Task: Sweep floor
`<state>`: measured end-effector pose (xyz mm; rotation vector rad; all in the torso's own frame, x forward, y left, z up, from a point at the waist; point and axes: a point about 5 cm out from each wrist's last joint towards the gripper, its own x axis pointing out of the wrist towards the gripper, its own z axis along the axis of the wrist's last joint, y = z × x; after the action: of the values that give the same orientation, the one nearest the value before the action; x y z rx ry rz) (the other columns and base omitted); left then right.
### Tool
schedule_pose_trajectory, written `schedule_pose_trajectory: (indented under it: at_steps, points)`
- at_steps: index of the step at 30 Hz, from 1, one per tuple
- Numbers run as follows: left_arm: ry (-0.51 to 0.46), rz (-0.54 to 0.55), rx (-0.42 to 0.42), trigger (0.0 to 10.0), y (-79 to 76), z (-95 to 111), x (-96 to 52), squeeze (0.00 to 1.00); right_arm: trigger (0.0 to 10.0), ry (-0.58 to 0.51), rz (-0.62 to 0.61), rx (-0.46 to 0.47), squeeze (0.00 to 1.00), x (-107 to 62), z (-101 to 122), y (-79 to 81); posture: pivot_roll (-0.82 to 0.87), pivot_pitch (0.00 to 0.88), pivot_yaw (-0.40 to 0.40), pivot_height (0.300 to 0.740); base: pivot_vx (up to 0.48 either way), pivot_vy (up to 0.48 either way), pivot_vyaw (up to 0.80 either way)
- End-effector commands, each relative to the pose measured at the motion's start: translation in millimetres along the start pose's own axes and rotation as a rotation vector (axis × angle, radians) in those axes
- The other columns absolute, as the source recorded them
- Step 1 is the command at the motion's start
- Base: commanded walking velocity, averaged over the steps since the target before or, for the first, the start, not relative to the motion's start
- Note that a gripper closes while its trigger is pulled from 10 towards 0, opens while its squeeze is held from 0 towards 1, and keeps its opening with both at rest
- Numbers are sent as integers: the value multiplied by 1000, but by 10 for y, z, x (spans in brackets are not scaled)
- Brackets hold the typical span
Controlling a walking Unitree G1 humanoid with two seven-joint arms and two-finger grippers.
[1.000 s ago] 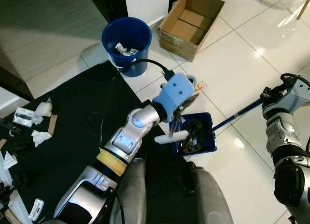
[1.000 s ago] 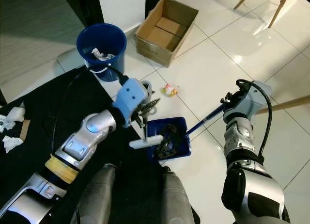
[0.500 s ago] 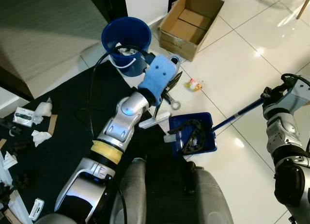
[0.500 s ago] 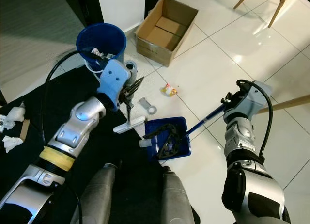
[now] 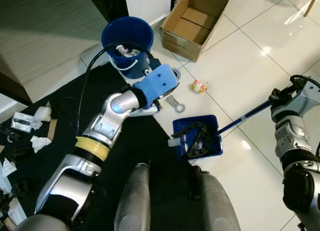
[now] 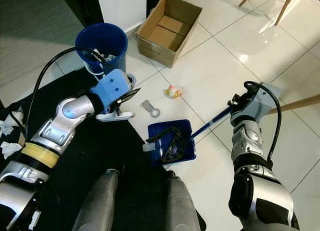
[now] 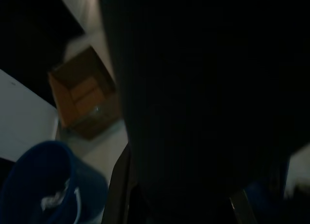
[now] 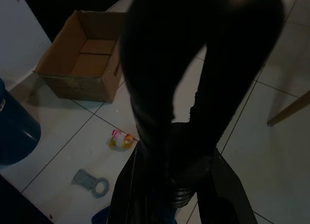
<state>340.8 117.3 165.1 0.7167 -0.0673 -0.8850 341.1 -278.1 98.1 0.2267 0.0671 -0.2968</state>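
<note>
White tile floor (image 6: 210, 66); black mat (image 6: 75, 161) covers the 7–9 o'clock part.

Cardboard box (image 6: 167, 28), open, at 12 o'clock. Blue bin (image 6: 101, 46) at 11 o'clock, beside the box, with white scraps inside.

Left arm reaches out toward 11 o'clock. Left gripper (image 6: 122, 103) sits just below the bin, at the mat's edge. It holds a white brush (image 6: 115, 115) that is up in the air by the mat edge. Fingers narrow, closed on the brush handle.

Blue dustpan (image 6: 172, 143) near centre, flat on the tile, just off the mat. Black tangled debris lies inside it. A small white piece sits at its 9 o'clock lip. Its long blue handle (image 6: 212, 122) runs up toward 3 o'clock into the right gripper (image 6: 236, 104), which grips it; fingers clamped on the handle.

Grey flat ring-ended piece (image 6: 149, 109) on the tile between brush and dustpan, touching neither.

Small red-yellow wrapper (image 6: 173, 92) on the tile at 12 o'clock of the dustpan, well apart from it.

White crumpled scraps (image 6: 9, 136) on the mat at 9 o'clock.
</note>
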Motion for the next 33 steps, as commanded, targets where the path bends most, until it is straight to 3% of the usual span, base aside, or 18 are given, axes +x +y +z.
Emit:
schedule_pose_trajectory:
  at_steps: [1, 10, 18, 23, 27, 31, 33]
  points:
    - [6, -73, 46, 10000, -94, -18, -1, 0, 10000, 132, -14, 28, 0, -120, -325, -29, 104, 299, -8, 740, 0, 0, 0]
    - [95, -196, 68, 10000, -311, -231, -119, 0, 10000, 132, -15, 27, 0, -126, -331, -39, 106, 295, -9, 740, 0, 0, 0]
    - [42, -260, -5, 10000, -591, -145, -6, 0, 10000, 134, -13, 28, 0, -123, -331, -29, 105, 298, -10, 740, 0, 0, 0]
    - [-64, -301, -97, 10000, -823, 108, 164, 0, 10000, 132, -11, 31, 0, -119, -331, -12, 104, 295, -5, 740, 0, 0, 0]
    - [-138, -278, -184, 10000, -859, 289, 266, 0, 10000, 132, -11, 31, 0, -119, -332, -8, 105, 295, -3, 740, 0, 0, 0]
    - [-282, -225, -343, 10000, -830, 677, 445, 0, 10000, 132, -13, 32, 0, -121, -335, -10, 107, 292, 1, 740, 0, 0, 0]
    - [-305, -215, -359, 10000, -818, 742, 471, 0, 10000, 132, -14, 32, 0, -123, -336, -14, 107, 292, 1, 740, 0, 0, 0]
